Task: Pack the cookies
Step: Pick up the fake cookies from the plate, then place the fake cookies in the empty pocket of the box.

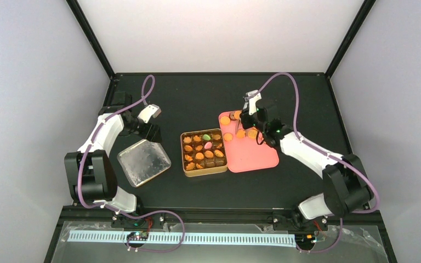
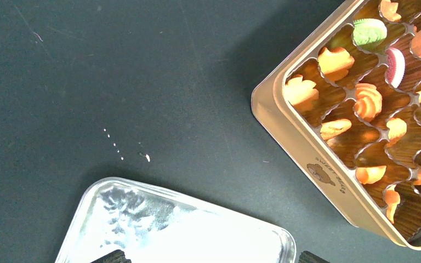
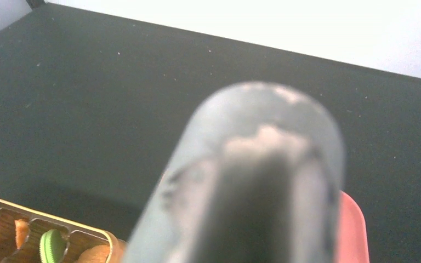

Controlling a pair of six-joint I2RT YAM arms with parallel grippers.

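Grey and blurred, a metal shape point(image 3: 252, 181) fills the right wrist view, so we cannot tell whether the right gripper point(image 1: 250, 114) is clamped on anything. From above, we see it hang over the pink tray point(image 1: 260, 159), where loose cookies point(image 1: 226, 120) lie; we judge a square, gentle descent over one cookie best. Others sit in the tin point(image 1: 205, 172). The left wrist view shows its vacant cells, and the left gripper point(image 1: 151, 131) spread apart at the silver lid point(image 1: 143, 161).
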